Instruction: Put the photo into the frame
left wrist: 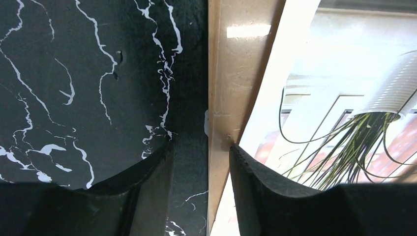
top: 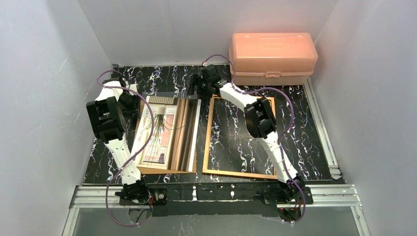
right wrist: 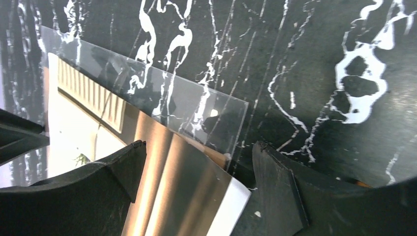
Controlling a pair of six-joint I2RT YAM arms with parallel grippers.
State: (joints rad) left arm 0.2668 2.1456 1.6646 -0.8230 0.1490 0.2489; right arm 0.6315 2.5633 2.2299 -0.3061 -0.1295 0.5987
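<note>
The photo (top: 167, 130) lies face up on a plain brown backing board (top: 157, 169), left of centre on the black marble table. The frame (top: 239, 173) lies empty to its right, with bare table inside it. My left gripper (top: 134, 104) is at the stack's far left side. In the left wrist view my left gripper (left wrist: 201, 146) is open, with one finger over the table and the other over the photo (left wrist: 319, 113); the board's edge (left wrist: 231, 73) runs between them. My right gripper (right wrist: 199, 147) stands wide open over the photo's far right corner (right wrist: 182, 187), gripping nothing.
A clear pane (right wrist: 196, 98) sticks out from under the photo's far edge. A pink plastic box (top: 273, 56) stands at the back right. White walls close in on both sides. A metal rail (top: 320, 125) runs along the table's right edge.
</note>
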